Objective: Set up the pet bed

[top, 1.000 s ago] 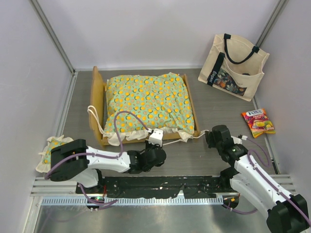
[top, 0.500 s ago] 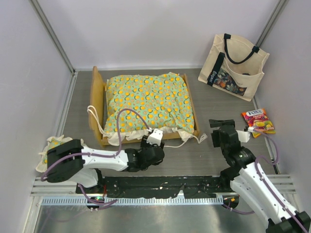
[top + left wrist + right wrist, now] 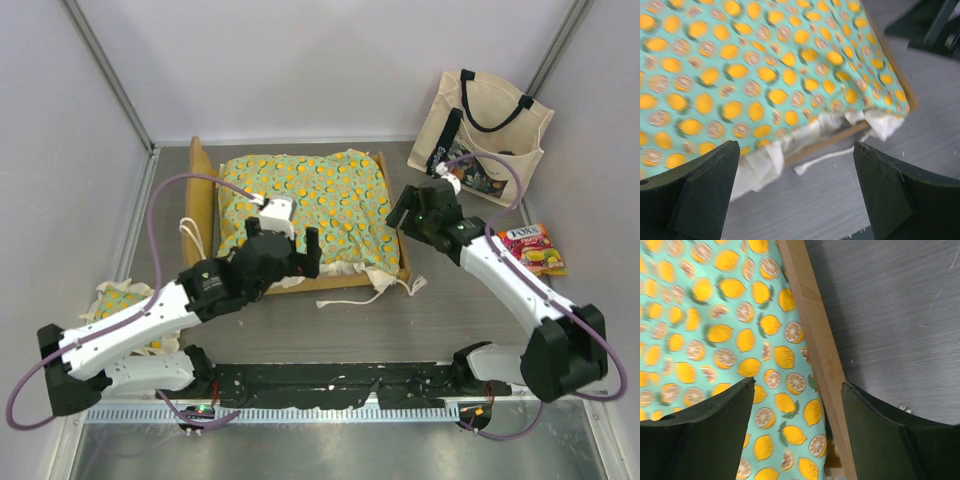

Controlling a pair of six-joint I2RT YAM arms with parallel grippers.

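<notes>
The pet bed's light-wood frame (image 3: 203,195) stands mid-table, headboard to the left, with the green orange-print mattress (image 3: 320,195) lying in it. Cream ruffle and loose ties (image 3: 378,288) spill over the near rail onto the table. My left gripper (image 3: 287,260) hovers open over the bed's near edge; in its wrist view the mattress (image 3: 765,75), the rail (image 3: 835,142) and a tie end (image 3: 822,160) lie beyond the open gripper (image 3: 797,195). My right gripper (image 3: 408,212) hangs open over the bed's right rail (image 3: 812,335), its gripper (image 3: 797,435) straddling rail and mattress (image 3: 715,320). Neither holds anything.
A cream tote bag (image 3: 485,135) leans on the back right wall. A candy packet (image 3: 533,250) lies by the right wall. A small matching ruffled pillow (image 3: 115,303) lies at the near left. Walls close in the table on three sides.
Both grippers were shut low near the bed's front rail; both have opened. The left rose over the near edge of the mattress. The right swung back to the right rail.
</notes>
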